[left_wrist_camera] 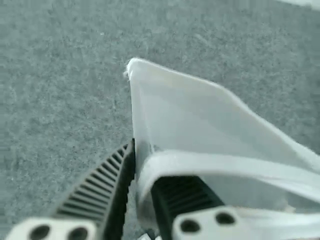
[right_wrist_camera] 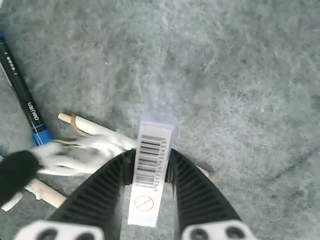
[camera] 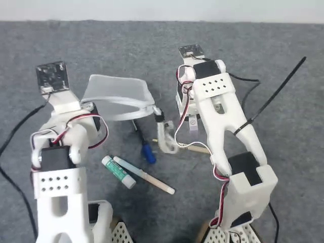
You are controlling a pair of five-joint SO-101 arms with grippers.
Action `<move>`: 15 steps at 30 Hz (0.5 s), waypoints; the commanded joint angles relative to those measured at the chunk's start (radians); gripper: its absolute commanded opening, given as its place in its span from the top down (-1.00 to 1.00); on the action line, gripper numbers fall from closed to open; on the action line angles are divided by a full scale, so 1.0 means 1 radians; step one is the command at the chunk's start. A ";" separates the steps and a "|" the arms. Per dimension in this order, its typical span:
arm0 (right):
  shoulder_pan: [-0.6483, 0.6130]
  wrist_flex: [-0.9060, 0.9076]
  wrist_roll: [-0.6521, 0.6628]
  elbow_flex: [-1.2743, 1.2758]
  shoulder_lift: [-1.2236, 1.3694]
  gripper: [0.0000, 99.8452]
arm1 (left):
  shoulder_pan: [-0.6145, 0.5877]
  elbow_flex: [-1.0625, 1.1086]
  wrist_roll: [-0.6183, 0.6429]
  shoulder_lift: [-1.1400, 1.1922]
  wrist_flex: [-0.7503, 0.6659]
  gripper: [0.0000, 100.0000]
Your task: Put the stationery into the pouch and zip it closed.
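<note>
Pinches the zip rim of the translucent white plastic pouch (camera: 117,93) between the pressed-together jaws of the left end effector (left_wrist_camera: 144,171). Holds the mouth raised off the grey felt-like surface (camera: 298,167) and gaping toward the stationery, likely to ease loading.

Clamps a small white rectangular barcode-labelled block (right_wrist_camera: 152,135), probably an eraser, upright in the right end effector (right_wrist_camera: 150,160), above the surface and near the pouch's open corner, apparently ready for delivery.

Counts as not yet packed, lying on the surface between the arms: a blue-and-black pen (camera: 147,151), a green-and-white tube (camera: 118,171), a white-and-beige pen (camera: 147,177) and another beige pen (camera: 197,148), partly hidden under the right arm (camera: 228,126).

Cannot identify the curled white piece (camera: 167,140) beside the pouch's corner, nor see into the pouch. Loses the pouch's far end past the edge of the left wrist view.
</note>
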 commanded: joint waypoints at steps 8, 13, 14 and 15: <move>0.008 0.012 -0.003 -0.009 -0.079 0.99 | 0.133 -0.306 0.015 0.009 0.192 0.98; 0.008 0.012 -0.003 -0.009 -0.079 0.99 | 0.173 -0.354 -0.003 0.035 0.204 0.98; 0.008 0.012 -0.003 -0.009 -0.079 0.99 | 0.175 -0.366 -0.005 0.061 0.207 0.98; 0.008 0.012 -0.003 -0.009 -0.079 0.99 | 0.173 -0.378 -0.005 0.095 0.207 0.98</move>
